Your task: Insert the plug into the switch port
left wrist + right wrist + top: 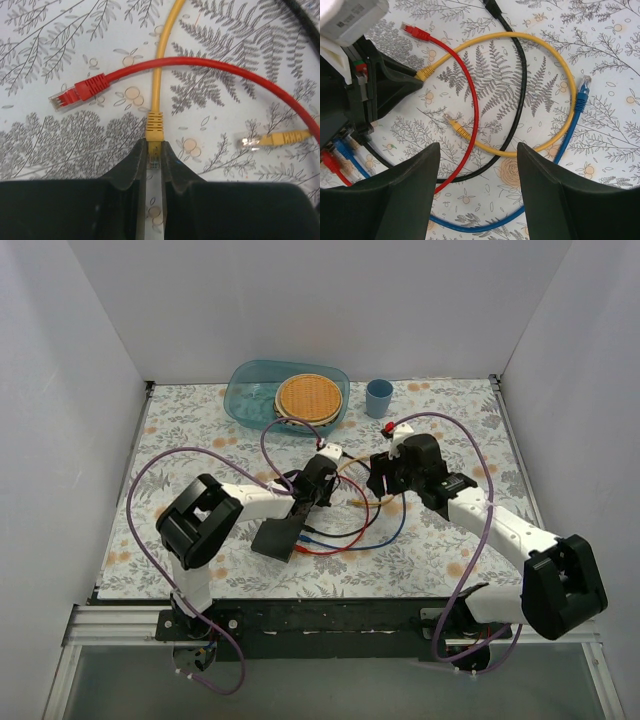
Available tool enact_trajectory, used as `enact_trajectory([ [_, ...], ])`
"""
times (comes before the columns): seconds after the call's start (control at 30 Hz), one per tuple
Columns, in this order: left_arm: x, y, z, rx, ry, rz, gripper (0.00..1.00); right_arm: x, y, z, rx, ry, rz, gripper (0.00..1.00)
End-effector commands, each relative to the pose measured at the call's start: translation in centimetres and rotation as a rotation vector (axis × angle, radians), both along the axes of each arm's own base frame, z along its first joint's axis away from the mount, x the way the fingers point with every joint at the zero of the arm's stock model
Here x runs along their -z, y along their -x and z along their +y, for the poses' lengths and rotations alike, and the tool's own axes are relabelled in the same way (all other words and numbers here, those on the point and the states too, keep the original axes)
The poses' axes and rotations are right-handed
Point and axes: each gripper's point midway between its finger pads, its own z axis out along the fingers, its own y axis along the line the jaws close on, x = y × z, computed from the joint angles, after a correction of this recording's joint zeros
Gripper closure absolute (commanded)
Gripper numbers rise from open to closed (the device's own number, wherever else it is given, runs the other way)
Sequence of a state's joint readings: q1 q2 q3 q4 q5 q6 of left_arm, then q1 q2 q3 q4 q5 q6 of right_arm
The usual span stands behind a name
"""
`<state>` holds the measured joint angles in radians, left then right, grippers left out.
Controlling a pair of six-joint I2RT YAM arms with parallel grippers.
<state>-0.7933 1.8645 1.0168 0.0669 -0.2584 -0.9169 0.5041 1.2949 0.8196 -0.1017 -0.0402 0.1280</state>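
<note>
One yellow plug (154, 131), judged light and rigid, sat clamped by its sides in left gripper (154, 151). Opposite, right gripper (477, 150) gaped empty.

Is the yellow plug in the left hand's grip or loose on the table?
Gripped: the left hand is closed on the yellow plug, fingers pressing both sides.

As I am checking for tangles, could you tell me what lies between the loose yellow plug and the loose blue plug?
In the right wrist view, three cables cross that stretch: the red cable, the black cable and the yellow cable.
</note>
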Motion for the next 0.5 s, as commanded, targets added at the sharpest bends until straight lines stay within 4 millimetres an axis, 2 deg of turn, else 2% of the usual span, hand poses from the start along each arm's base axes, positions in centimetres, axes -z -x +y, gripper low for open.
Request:
enact_trajectory([
  [0.0, -3.4, 0.5, 2.3, -0.014, -0.080, -0.049, 1.00, -3.7, 0.1, 1.2, -0.073, -0.096, -0.118, 0.31],
  [0.03, -4.1, 0.6, 2.8, -0.023, -0.092, -0.057, 1.00, -3.8, 0.4, 1.5, -0.091, -0.104, -0.124, 0.31],
  [0.1, -7.1, 0.0, 3.8, -0.069, -0.092, -0.124, 1.00, -4.8, 0.6, 2.0, -0.136, -0.125, -0.162, 0.30],
  [0.13, -7.8, 0.0, 4.4, -0.092, -0.109, -0.132, 1.00, -5.1, 0.6, 2.0, -0.138, -0.130, -0.168, 0.30],
  [0.17, -10.2, -0.6, 4.8, -0.122, -0.093, -0.180, 1.00, -5.3, 0.5, 2.0, -0.137, -0.132, -0.174, 0.30],
  [0.23, -12.4, -1.3, 6.2, -0.180, -0.122, -0.220, 1.00, -5.6, 0.5, 1.9, -0.130, -0.134, -0.183, 0.30],
  [0.27, -15.2, -2.4, 6.2, -0.207, -0.090, -0.262, 1.00, -5.8, 0.5, 1.9, -0.128, -0.136, -0.187, 0.30],
  [0.37, -20.7, -3.1, 6.6, -0.230, -0.056, -0.347, 1.00, -6.1, 0.6, 1.7, -0.124, -0.139, -0.197, 0.30],
  [0.4, -24.5, -3.4, 6.5, -0.240, 0.005, -0.405, 1.00, -6.1, 0.7, 1.6, -0.118, -0.138, -0.199, 0.30],
  [0.47, -28.0, -3.3, 6.1, -0.222, 0.067, -0.457, 1.00, -6.5, 0.7, 1.5, -0.111, -0.143, -0.211, 0.30],
])
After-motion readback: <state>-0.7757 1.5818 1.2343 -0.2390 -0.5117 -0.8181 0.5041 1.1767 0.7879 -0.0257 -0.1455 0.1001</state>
